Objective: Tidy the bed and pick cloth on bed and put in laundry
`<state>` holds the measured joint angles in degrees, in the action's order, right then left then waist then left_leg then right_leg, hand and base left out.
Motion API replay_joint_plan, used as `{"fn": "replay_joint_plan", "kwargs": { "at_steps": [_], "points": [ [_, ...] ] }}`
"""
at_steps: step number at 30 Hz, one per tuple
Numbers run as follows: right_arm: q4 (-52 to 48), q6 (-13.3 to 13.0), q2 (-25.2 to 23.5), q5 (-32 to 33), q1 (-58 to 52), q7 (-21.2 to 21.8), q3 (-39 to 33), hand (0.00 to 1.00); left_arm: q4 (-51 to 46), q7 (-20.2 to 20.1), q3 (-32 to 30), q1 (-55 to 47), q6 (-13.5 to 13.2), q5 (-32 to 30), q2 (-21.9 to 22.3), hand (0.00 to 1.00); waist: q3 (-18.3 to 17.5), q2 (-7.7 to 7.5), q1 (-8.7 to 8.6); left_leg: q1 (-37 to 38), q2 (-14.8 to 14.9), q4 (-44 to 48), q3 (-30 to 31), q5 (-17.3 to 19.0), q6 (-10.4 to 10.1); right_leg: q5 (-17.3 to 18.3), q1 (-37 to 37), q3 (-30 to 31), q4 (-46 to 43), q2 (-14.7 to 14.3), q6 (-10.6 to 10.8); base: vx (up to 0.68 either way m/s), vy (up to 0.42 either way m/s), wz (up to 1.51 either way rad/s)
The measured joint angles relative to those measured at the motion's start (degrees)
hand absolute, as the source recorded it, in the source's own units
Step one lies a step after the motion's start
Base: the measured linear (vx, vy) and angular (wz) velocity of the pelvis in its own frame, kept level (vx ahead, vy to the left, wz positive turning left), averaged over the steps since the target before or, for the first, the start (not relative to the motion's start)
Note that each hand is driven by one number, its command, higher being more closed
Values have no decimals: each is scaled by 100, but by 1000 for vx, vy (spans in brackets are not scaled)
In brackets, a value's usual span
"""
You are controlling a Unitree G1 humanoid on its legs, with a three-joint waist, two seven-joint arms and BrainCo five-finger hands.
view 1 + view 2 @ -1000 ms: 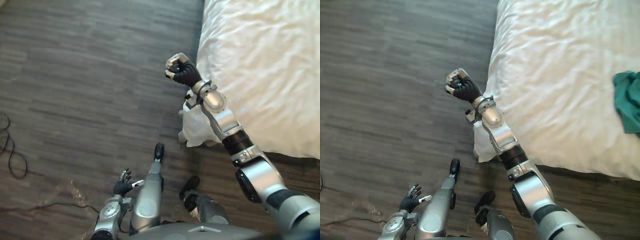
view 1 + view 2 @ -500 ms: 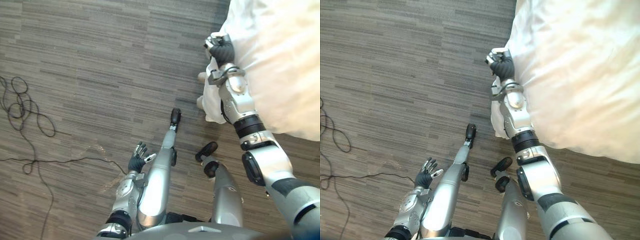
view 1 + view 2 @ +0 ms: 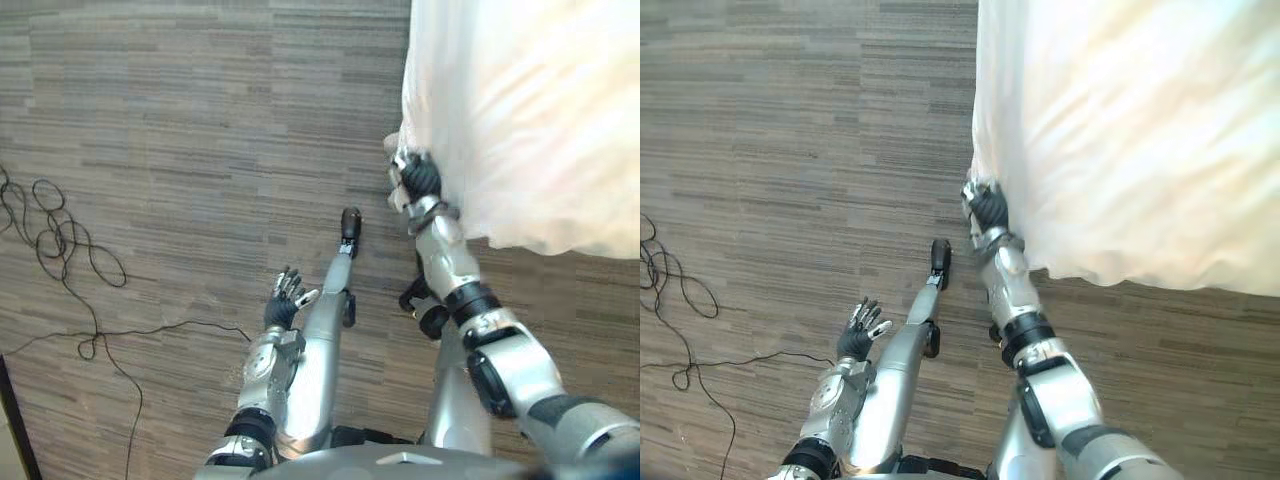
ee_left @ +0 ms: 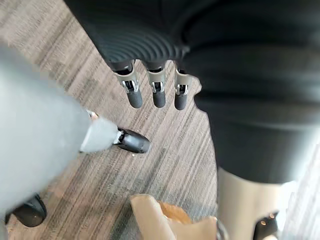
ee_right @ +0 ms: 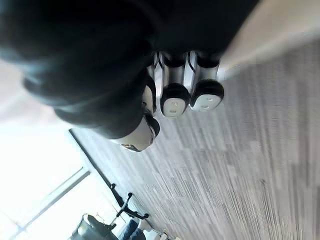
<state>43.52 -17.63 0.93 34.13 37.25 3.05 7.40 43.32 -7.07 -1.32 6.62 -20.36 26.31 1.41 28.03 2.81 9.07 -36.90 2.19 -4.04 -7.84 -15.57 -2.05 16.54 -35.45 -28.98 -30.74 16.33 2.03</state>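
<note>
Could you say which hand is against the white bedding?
The right hand, fingers curled, at the edge of the bedding; the left hand hangs open over the floor.

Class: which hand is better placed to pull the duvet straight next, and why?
The right. The right hand is at the duvet corner, fingers curled, seemingly gripping it. The left hand hangs open over the floor, well apart from the duvet.
</note>
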Motion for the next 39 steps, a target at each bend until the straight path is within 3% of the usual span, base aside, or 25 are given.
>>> {"fn": "replay_joint_plan", "kwargs": {
  "at_steps": [3, 8, 10, 12, 15, 16, 18, 20, 22, 24, 26, 30, 31, 33, 35, 37, 39],
  "points": [
    [442, -185, -323, 276, -722, 109, -160, 100, 96, 92, -102, 68, -17, 3, 38, 0, -38, -90, -69, 97, 103, 142, -150, 119, 39, -143, 138, 83, 218, -118, -13, -9, 4, -36],
    [1028, -378, -164, 782, -1849, -52, -1242, 100, 325, 249, -105, 162, -57, -36, -58, 0, -106, -400, -345, 513, 319, 107, -433, 231, 10, -420, 579, 197, 732, -408, -26, 5, 7, -41],
    [1035, -413, -122, 969, -2137, -311, -1795, 100, 539, 282, -93, 172, -60, -126, -131, 0, -238, -595, -379, 883, 478, 111, -660, 304, 12, -598, 942, 337, 1108, -623, -40, 23, -24, -60],
    [1040, -411, -80, 1047, -2224, -545, -2176, 100, 706, 328, -69, 157, -59, -135, -205, 0, -392, -683, -386, 1124, 570, 116, -768, 378, -1, -680, 1216, 371, 1360, -755, -40, 35, -43, -42],
    [924, -387, -33, 1130, -2362, -1241, -3066, 100, 1093, 339, 131, 102, 0, -287, -333, 0, -952, -758, -374, 1474, 702, 106, -878, 451, -84, -893, 1700, 367, 1812, -954, 28, 78, -47, -25],
    [763, -385, 20, 866, -2362, -1715, -3237, 100, 1174, 338, 196, 90, 53, -345, -381, 0, -1039, -756, -362, 1697, 736, 107, -921, 502, -111, -965, 1934, 366, 1923, -997, 68, 91, -34, -21],
    [314, -436, 55, 560, -2384, -2238, -3277, 100, 1266, 355, 365, 48, 161, -404, -425, 0, -1232, -758, -364, 1879, 779, 93, -990, 576, -122, -1038, 2150, 369, 2093, -1065, 109, 61, -15, -20],
    [-717, -619, 173, -64, -2477, -2931, -3117, 100, 1277, 392, 593, -76, 267, -523, -517, 0, -1459, -724, -370, 2052, 794, -21, -1085, 600, -125, -1149, 2319, 439, 2333, -1139, 94, 46, 8, -24],
    [-2052, -655, 466, -626, -2444, -3270, -3011, 100, 1309, 473, 829, -174, 355, -556, -529, 0, -1548, -673, -376, 2175, 780, -157, -1197, 600, -125, -1204, 2399, 499, 2492, -1167, 96, 16, 45, -22],
    [-2980, -660, 751, -890, -2303, -3188, -2873, 100, 1326, 500, 959, -298, 383, -553, -541, 0, -1584, -660, -382, 2197, 774, -177, -1224, 602, -116, -1207, 2404, 545, 2513, -1168, 92, 14, 33, -13],
    [-3713, -698, 978, -955, -2081, -2821, -2637, 100, 1316, 490, 1039, -396, 369, -551, -598, 0, -1586, -650, -434, 2185, 761, -176, -1223, 562, -111, -1222, 2400, 559, 2554, -1171, 69, 19, 11, -3],
    [-4392, -616, 1371, -687, -1208, -1117, -1587, 100, 1315, 241, 1049, -413, 387, -485, -608, 0, -1567, -471, -536, 2099, 669, -153, -1177, 538, -78, -1262, 2330, 604, 2593, -1118, 26, 42, 38, 3],
    [-4202, -407, 1357, -266, -434, -112, -915, 100, 1302, 196, 1090, -360, 389, -426, -544, 0, -1494, -216, -522, 1858, 608, -152, -1049, 468, -8, -1310, 2138, 561, 2596, -1086, 51, 38, 75, 34],
    [-3537, -52, 1312, 139, 320, 525, -342, 100, 1304, 170, 1085, -297, 396, -219, -480, 0, -1336, 12, -448, 1669, 551, -150, -858, 391, 8, -1317, 2039, 420, 2578, -1037, 55, 20, 63, 40],
    [-2971, 331, 1218, 530, 947, 808, -220, 100, 1297, 76, 1077, -178, 392, -199, -495, 0, -1121, 125, -261, 1541, 520, -149, -687, 297, -6, -1319, 1939, 392, 2541, -1008, 52, 16, 34, 25],
    [-2561, 553, 1170, 854, 1462, 819, -241, 100, 1261, 19, 1026, -80, 383, -47, -501, 0, -976, 177, -219, 1314, 477, -148, -580, 156, -46, -1319, 1721, 361, 2433, -953, 52, -21, 40, 22],
    [-2175, 601, 1144, 1057, 1903, 772, -309, 100, 1182, -51, 1015, 0, 360, 16, -513, 0, -748, 217, -204, 1160, 448, -148, -510, 63, -96, -1319, 1541, 362, 2331, -902, 52, -40, 41, 12]
  ]
}}
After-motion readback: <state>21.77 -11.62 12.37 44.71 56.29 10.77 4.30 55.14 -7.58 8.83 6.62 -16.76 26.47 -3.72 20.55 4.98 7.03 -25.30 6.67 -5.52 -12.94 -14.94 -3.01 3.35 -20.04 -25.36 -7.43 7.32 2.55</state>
